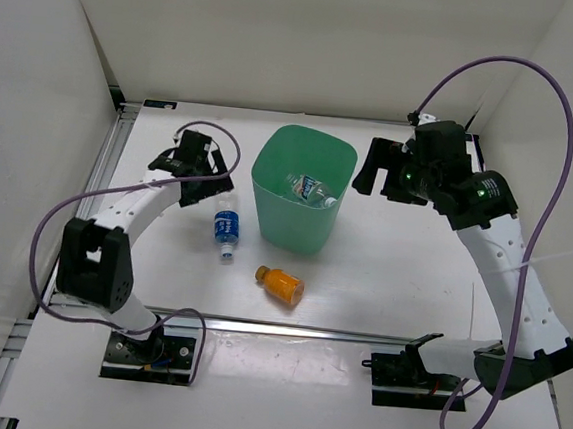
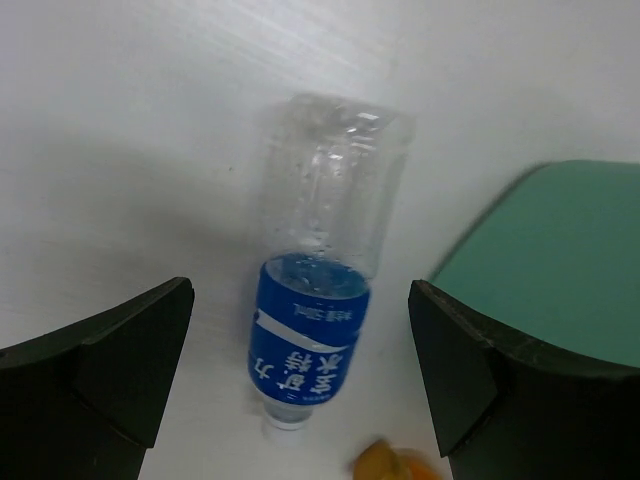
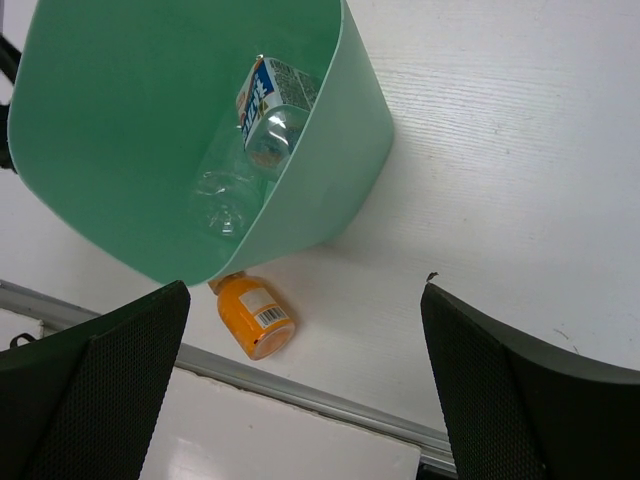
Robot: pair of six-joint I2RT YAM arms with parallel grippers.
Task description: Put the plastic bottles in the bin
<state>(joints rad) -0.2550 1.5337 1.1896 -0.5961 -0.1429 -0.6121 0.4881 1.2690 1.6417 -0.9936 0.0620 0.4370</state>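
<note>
L gripper [image 2: 300, 320] jaws spread wide, blue-label bottle [image 2: 312, 330] lying flat btwn them, untouched. R gripper [image 3: 305, 320] also spread, empty, bin [image 3: 345, 150] just ahead. Risk: L finger nearest the bin snags its wall on descent; an off-centre squeeze rolls the bottle out.

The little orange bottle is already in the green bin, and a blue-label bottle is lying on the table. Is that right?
No. The orange bottle lies on the table, outside the bin, on its near side; the top external view shows it. A blue-label bottle does lie on the table.
</note>
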